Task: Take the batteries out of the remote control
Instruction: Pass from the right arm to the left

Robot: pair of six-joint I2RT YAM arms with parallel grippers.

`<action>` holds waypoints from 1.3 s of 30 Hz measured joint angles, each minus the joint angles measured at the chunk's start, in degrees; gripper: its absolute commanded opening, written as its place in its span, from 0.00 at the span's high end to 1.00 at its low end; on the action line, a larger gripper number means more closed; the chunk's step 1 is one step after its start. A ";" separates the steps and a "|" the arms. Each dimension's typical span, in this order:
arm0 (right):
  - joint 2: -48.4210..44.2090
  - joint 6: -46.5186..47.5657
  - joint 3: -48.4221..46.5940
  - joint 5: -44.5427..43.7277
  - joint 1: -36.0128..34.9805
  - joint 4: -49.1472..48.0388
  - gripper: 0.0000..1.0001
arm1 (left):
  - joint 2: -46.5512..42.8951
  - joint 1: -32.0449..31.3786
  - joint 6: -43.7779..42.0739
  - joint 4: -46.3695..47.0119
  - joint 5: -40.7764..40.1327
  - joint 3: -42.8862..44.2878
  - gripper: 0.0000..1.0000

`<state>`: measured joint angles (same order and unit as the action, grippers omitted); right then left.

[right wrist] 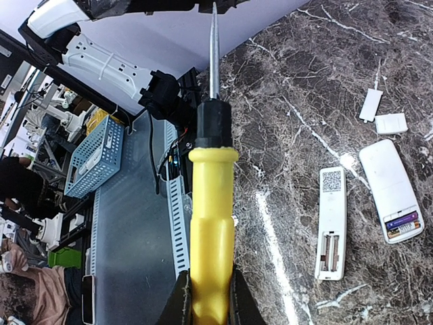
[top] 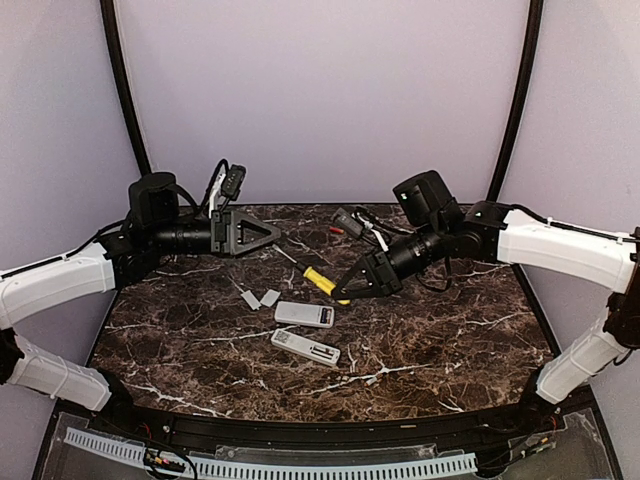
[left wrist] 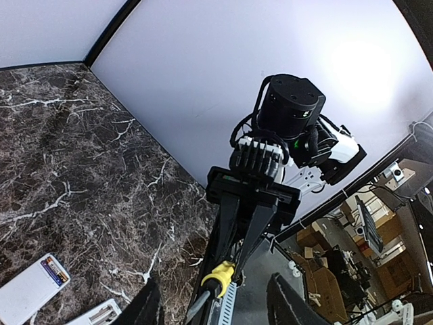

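The right gripper is clamped on the yellow screwdriver. The left gripper hangs parted and empty. The batteries sit in the wider remote, beside a slimmer remote with empty slots.

top external: high behind the arms, looking down on the dark marbled desk
wrist views: close, oblique; all three share the white rectangular remotes
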<state>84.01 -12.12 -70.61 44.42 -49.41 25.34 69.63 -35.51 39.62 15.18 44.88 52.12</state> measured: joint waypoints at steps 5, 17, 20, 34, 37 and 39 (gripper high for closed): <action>0.00 -0.26 -0.04 0.74 0.00 0.00 1.00 | 0.00 0.00 0.46 0.37 0.92 -0.31 0.56; 0.00 -0.87 -0.79 1.73 0.02 -1.05 1.00 | 0.83 0.00 2.08 2.03 3.02 -1.07 0.64; 0.02 -0.96 -0.79 2.10 0.02 -1.36 1.00 | 1.03 0.00 2.43 2.49 3.65 -1.42 0.67; 0.70 -1.57 -0.83 3.15 0.24 -2.38 0.91 | 1.14 0.00 3.45 4.11 4.63 -2.05 1.00; 0.70 -1.84 -0.83 2.99 0.26 -2.84 0.47 | 1.14 0.02 3.74 4.81 4.59 -2.10 1.00; 0.63 -2.54 -0.74 1.57 0.37 -3.61 0.29 | 1.07 0.04 4.09 5.55 4.13 -2.38 1.00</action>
<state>84.64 -14.66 -71.35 46.00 -49.04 21.74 70.70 -35.46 43.70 20.73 49.01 49.74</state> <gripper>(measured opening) 0.431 0.029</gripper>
